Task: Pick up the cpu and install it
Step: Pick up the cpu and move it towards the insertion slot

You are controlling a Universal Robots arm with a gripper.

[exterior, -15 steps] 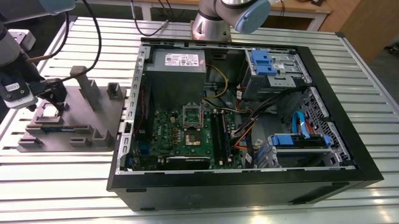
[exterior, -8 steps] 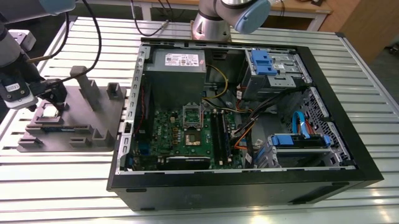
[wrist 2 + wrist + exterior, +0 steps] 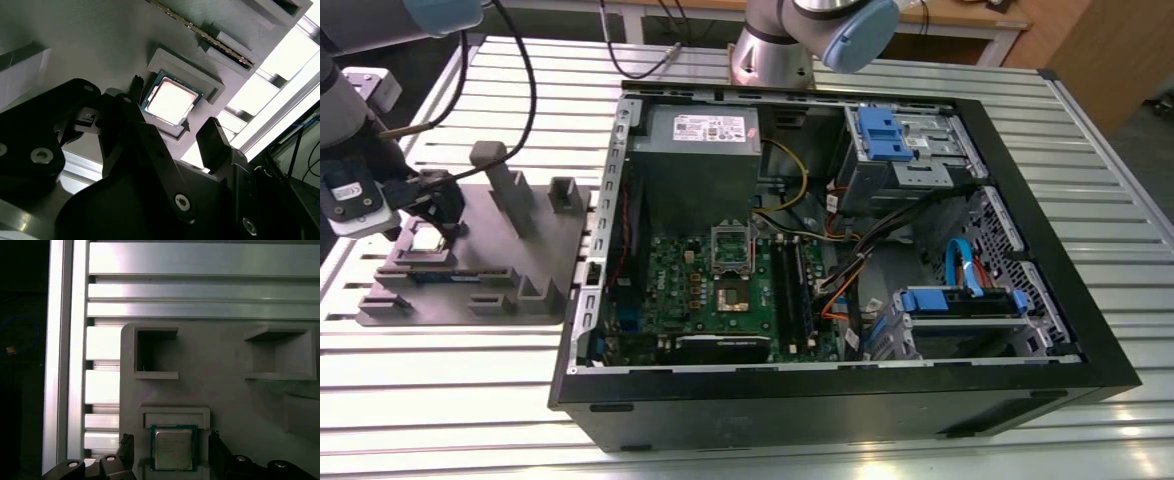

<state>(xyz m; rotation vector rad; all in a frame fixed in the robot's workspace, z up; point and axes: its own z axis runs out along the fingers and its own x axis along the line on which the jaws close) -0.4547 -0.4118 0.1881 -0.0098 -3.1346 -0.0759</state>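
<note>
Silver slatted aluminium table beneath everything. Standing on it toward the exterior view's right, open black tower computer case, green motherboard exposed. Lying toward the exterior view's left, grey moulded plastic fixture tray. Poised low over that tray, black two-fingered gripper, fingers spread wide, one each side of the chip, gripping nothing. Between them, small square silver-topped cpu, seated flat in the tray's shallow recess.
</note>
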